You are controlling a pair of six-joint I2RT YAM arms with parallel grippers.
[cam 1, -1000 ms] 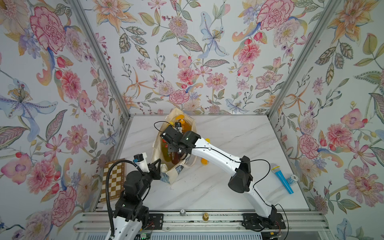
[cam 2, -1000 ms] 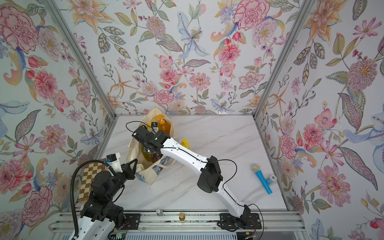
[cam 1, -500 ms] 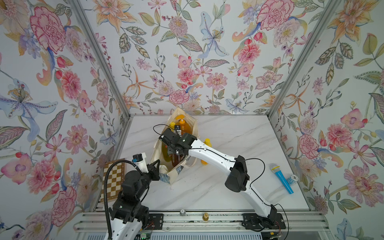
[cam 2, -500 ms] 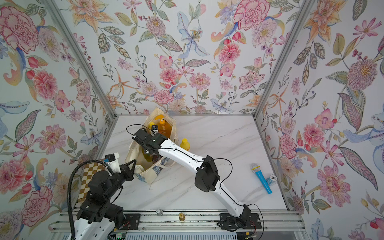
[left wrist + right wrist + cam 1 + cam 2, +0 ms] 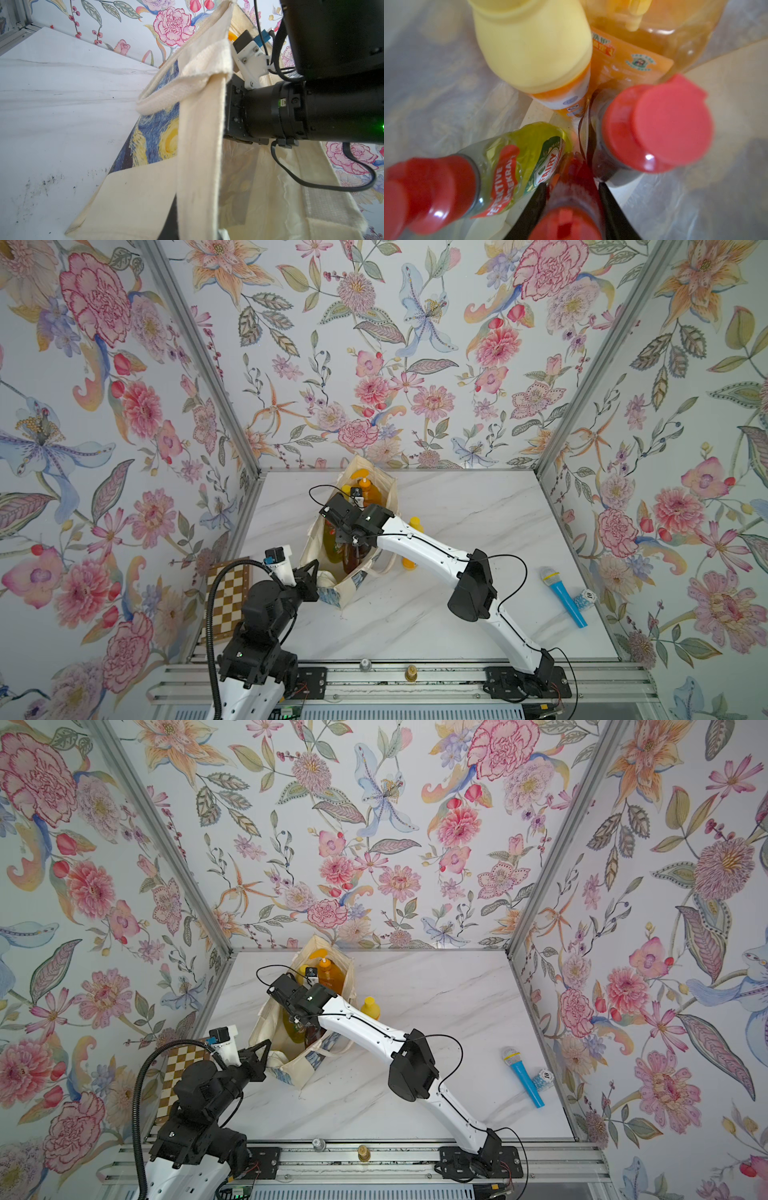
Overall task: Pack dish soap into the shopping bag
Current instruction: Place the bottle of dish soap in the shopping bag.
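The shopping bag (image 5: 316, 543) (image 5: 266, 1023) stands open at the table's left middle in both top views. My left gripper (image 5: 311, 572) (image 5: 259, 1052) (image 5: 195, 234) is shut on the bag's cream rim (image 5: 199, 145) at its near end. My right gripper (image 5: 353, 545) (image 5: 572, 186) reaches down inside the bag, shut on a dark-red dish soap bottle (image 5: 571, 207). Around it stand a green bottle (image 5: 525, 149), another dark-red bottle (image 5: 658, 124), a yellow bottle (image 5: 533, 45) and the amber pump bottle (image 5: 654, 31) (image 5: 365, 491). Another yellow bottle (image 5: 411, 526) (image 5: 370, 1008) stands on the table just right of the bag.
A blue toy microphone (image 5: 563, 596) and a small white-and-blue round thing (image 5: 586, 597) lie at the right edge. A checkerboard (image 5: 226, 597) lies at the table's left edge. Floral walls close in the back and both sides.
My right arm's elbow has swung a little to the left while its wrist stayed over the bag's mouth. The left arm has kept its hold on the bag's rim.
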